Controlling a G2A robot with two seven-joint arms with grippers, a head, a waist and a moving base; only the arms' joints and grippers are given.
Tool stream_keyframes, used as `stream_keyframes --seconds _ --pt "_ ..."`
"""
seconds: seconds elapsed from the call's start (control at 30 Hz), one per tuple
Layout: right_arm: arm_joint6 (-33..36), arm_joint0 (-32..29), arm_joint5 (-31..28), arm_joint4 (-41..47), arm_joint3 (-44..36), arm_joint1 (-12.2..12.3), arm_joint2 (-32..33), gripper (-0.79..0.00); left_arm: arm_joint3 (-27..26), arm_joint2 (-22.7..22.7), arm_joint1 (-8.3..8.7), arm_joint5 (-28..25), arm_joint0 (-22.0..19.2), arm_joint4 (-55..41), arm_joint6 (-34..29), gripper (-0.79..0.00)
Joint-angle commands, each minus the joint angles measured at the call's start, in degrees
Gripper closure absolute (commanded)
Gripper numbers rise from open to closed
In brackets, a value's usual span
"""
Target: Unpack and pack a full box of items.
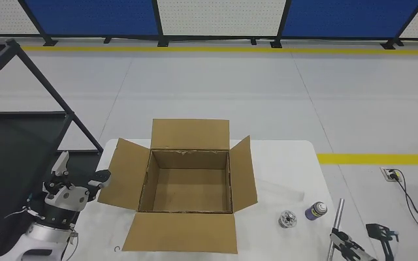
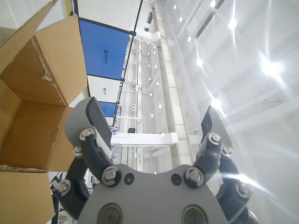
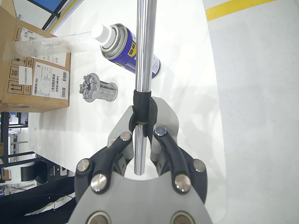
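At the centre of the surface, an open cardboard box; four o'clock, right end effector pinching a steel rod; eight o'clock, left end effector spread; twelve, blue partitions.

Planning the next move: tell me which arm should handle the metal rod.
Right. The right gripper is shut on the metal rod, at the table's right edge. The left gripper is open and empty on the box's other side.

Box ctr of table; hub, spray can to rt; rod farther rt.
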Motion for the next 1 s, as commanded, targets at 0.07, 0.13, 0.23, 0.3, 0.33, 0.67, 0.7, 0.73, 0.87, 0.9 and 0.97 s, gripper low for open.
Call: stream_keyframes --seconds 0.07,0.13,0.23,0.3,0.33,0.67,0.7,0.73,0.87,0.9,0.97 --pt "0.7 0.02 5.09 -3.96 -2.23 0.14 -1.49 0.0 0.0 0.0 0.0 0.0 0.0 0.0 0.0 -0.785" --pt "1.87 0.34 7.07 -5.66 -3.13 0.26 -2.34 0.0 0.0 0.0 0.0 0.0 0.0 0.0 0.0 -0.785" --pt "3.68 1.13 11.11 -8.08 -3.92 0.41 -3.41 0.0 0.0 0.0 0.0 0.0 0.0 0.0 0.0 -0.785" --pt "5.43 1.93 12.85 -9.07 -4.21 0.54 -4.24 0.0 0.0 0.0 0.0 0.0 0.0 0.0 0.0 -0.785" --pt "6.32 2.31 13.72 -9.5 -4.15 0.62 -4.46 0.0 0.0 0.0 0.0 0.0 0.0 0.0 0.0 -0.785" --pt "8.7 7.63 20.38 -13.65 -1.56 1.07 -7.9 0.0 0.0 0.0 0.0 0.0 0.0 0.0 0.0 -0.785" --pt "8.99 8.17 20.45 -13.87 -1.11 1.13 -8.2 0.0 0.0 0.0 0.0 0.0 0.0 0.0 0.0 -0.785" --pt "9.21 8.67 20.7 -14.29 -0.74 1.19 -8.47 0.0 0.0 0.0 0.0 0.0 0.0 0.0 0.0 -0.785" --pt "10.14 10.17 22.2 -16.08 0.29 1.38 -9.62 0.0 0.0 0.0 0.0 0.0 0.0 0.0 0.0 -0.785" --pt "10.29 10.47 22.59 -16.54 0.46 1.43 -9.84 0.0 0.0 0.0 0.0 0.0 0.0 0.0 0.0 -0.785" --pt "10.74 11.0 23.18 -16.94 0.85 1.52 -10.19 0.0 0.0 0.0 0.0 0.0 0.0 0.0 0.0 -0.785"
